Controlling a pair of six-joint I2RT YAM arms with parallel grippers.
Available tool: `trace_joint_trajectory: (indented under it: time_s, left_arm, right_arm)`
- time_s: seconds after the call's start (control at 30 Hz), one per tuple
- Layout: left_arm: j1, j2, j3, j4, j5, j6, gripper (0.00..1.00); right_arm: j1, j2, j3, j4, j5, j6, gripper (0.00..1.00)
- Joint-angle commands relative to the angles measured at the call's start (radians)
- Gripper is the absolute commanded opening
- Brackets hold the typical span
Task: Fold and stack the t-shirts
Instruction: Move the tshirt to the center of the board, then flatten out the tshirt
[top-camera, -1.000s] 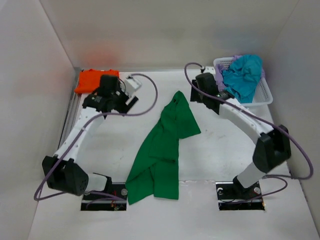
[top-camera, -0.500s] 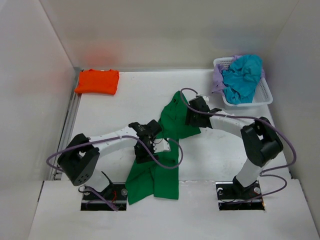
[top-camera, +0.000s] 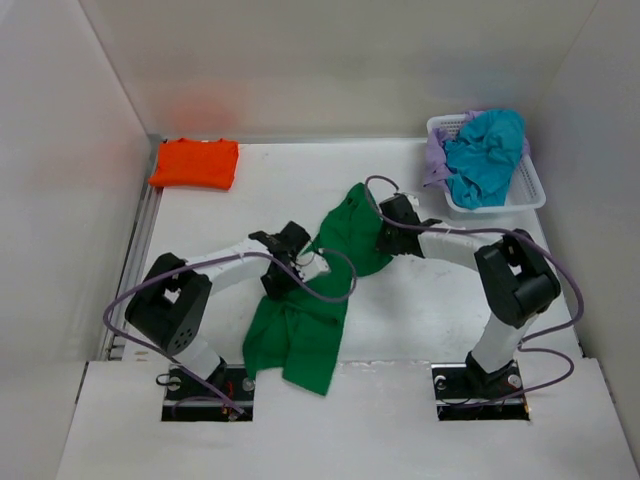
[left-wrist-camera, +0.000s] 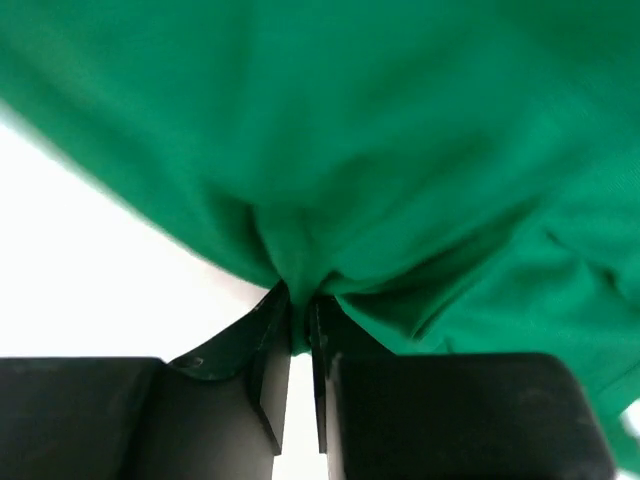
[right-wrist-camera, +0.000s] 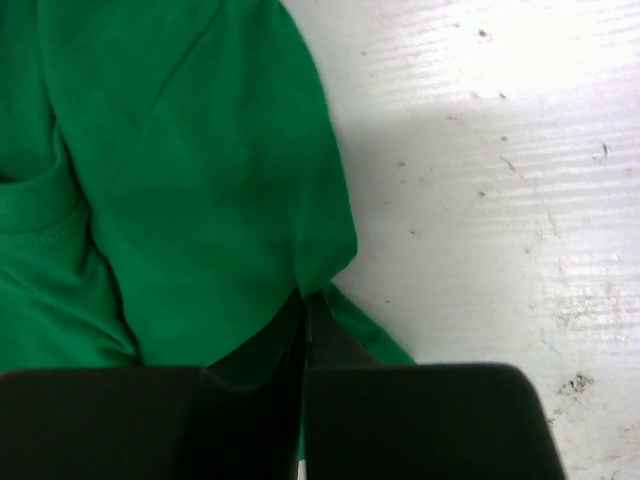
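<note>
The dark green t-shirt (top-camera: 318, 300) lies crumpled in the middle of the table. My left gripper (top-camera: 274, 284) is at its left edge and, in the left wrist view, my left gripper (left-wrist-camera: 298, 305) is shut on a pinched fold of green cloth (left-wrist-camera: 400, 150). My right gripper (top-camera: 381, 240) is at the shirt's upper right edge; in the right wrist view my right gripper (right-wrist-camera: 305, 298) is shut on the green hem (right-wrist-camera: 200, 180). An orange t-shirt (top-camera: 195, 163) lies folded at the back left. Teal (top-camera: 485, 150) and lavender (top-camera: 434, 156) t-shirts fill the basket.
The white lattice basket (top-camera: 530, 196) stands at the back right corner. White walls enclose the table on the left, back and right. A metal rail (top-camera: 140, 240) runs along the left edge. Bare white table (right-wrist-camera: 500, 150) shows to the right of the green shirt.
The left arm swung from the orange shirt down to the green shirt; the right arm came in from the basket. Both grippers shut on the green cloth, and its lower part bunched up and leftward.
</note>
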Motion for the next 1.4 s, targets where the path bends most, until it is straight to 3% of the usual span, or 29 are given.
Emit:
trace_joint_trajectory:
  time_s: [0.0,0.1,0.17,0.27,0.37,0.63,0.97,1.37]
  left_arm:
    - [0.162,0.036,0.052,0.181,-0.149,0.043,0.08]
    - [0.316,0.094,0.226,0.233,-0.173,0.071,0.12]
    - [0.377,0.142,0.339,0.244,-0.162,0.066,0.22]
    - [0.423,0.203,0.483,0.241,-0.134,0.072,0.5]
    - [0.436,0.179,0.515,0.215,-0.127,0.09,0.62]
    - [0.56,-0.022,0.3,0.069,0.007,0.209,0.64]
    - [0.71,0.133,0.317,-0.104,0.192,0.146,0.61]
    - [0.713,0.24,0.278,-0.143,0.177,0.146,0.55]
  right_arm:
    - [-0.018,-0.052,-0.078,-0.026,-0.02,0.032,0.0]
    - [-0.027,-0.118,-0.151,-0.026,-0.014,0.039,0.0]
    - [-0.024,-0.146,-0.191,-0.028,-0.014,0.042,0.0]
    - [-0.021,-0.158,-0.221,-0.035,-0.017,0.049,0.0]
    - [0.002,-0.169,-0.236,-0.031,-0.023,0.059,0.02]
    - [0.036,-0.206,-0.236,-0.02,-0.025,0.052,0.08]
    - [0.037,-0.227,-0.251,-0.018,-0.019,0.046,0.1]
    - [0.039,-0.268,-0.296,-0.015,-0.011,0.06,0.16]
